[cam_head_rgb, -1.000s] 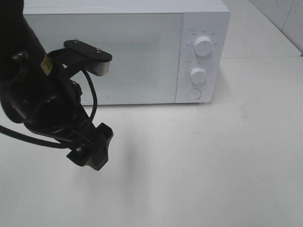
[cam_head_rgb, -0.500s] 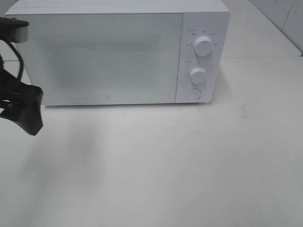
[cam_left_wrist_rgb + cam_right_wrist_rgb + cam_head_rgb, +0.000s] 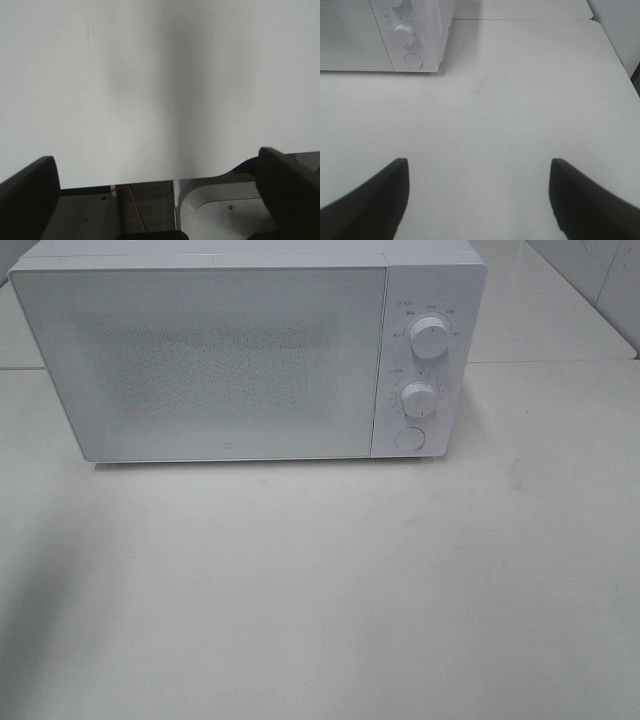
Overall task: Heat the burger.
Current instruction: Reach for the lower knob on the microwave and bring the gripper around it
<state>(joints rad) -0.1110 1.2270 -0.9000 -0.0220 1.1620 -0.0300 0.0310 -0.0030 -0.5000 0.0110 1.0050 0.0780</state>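
The burger is not in view in any frame. A white microwave (image 3: 240, 350) stands at the back of the table with its door shut; two round knobs (image 3: 430, 337) and a round button (image 3: 408, 439) sit on its right panel. The microwave's knob corner also shows in the right wrist view (image 3: 405, 35). My left gripper (image 3: 160, 200) is open and empty over bare white table near the table edge. My right gripper (image 3: 477, 200) is open and empty over bare table to the right of the microwave. Neither arm shows in the exterior high view.
The white table (image 3: 350, 590) stretches in front of the microwave. In the left wrist view the table's edge with a white bracket (image 3: 220, 210) and a thin orange wire (image 3: 135, 210) shows below it. The table's right edge (image 3: 615, 55) shows in the right wrist view.
The left arm has swung away to the left and out of the exterior high view. The microwave has not moved and its door stays shut.
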